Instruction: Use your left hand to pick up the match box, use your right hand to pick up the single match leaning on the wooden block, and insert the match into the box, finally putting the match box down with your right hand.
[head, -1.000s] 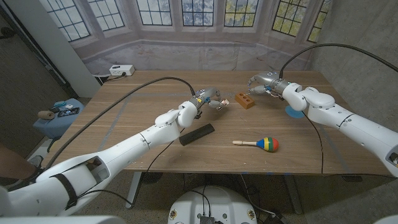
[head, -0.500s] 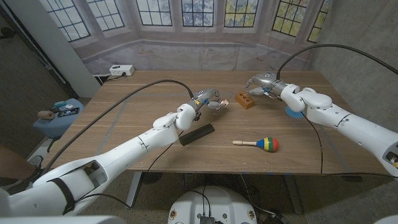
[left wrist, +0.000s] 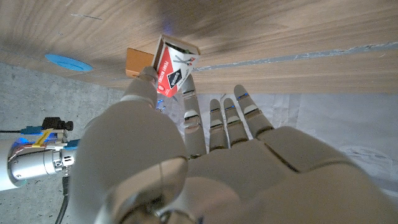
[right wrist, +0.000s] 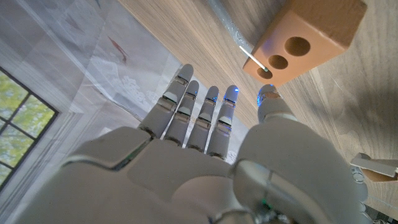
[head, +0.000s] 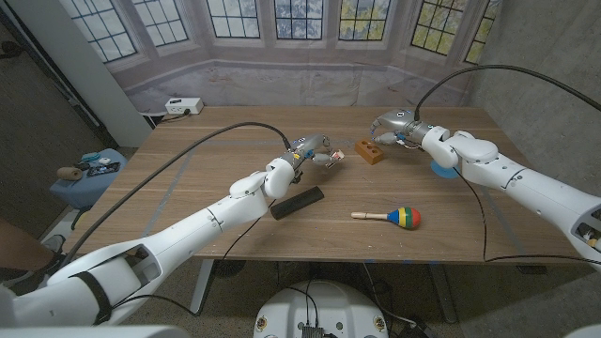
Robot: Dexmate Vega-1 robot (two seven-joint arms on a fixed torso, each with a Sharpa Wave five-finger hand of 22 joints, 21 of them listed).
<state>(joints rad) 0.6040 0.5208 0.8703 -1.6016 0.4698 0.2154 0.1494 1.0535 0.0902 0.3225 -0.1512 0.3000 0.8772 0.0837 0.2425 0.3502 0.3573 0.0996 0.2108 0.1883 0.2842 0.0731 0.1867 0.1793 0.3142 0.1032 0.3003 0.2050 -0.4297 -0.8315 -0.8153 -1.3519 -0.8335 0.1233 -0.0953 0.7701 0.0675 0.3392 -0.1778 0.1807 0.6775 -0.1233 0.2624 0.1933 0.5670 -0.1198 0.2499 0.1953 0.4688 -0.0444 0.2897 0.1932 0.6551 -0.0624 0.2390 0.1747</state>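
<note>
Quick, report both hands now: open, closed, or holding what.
Left hand: holding the match box between thumb and fingers.
Right hand: open, holding nothing, fingers near the wooden block and its match.

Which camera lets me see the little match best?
The right wrist view: the match leans pale against the wooden block, near the right hand. The head view makes it too tiny; the left wrist view gives just the block.

Two arms are clad in glossy white, rounded shell segments with dark seams at the joints. A black cable is looped above each forearm. Left hand [head: 313, 151] and right hand [head: 387, 126]: pale grey, segmented fingers [right wrist: 209, 118], blue-lit tips.
</note>
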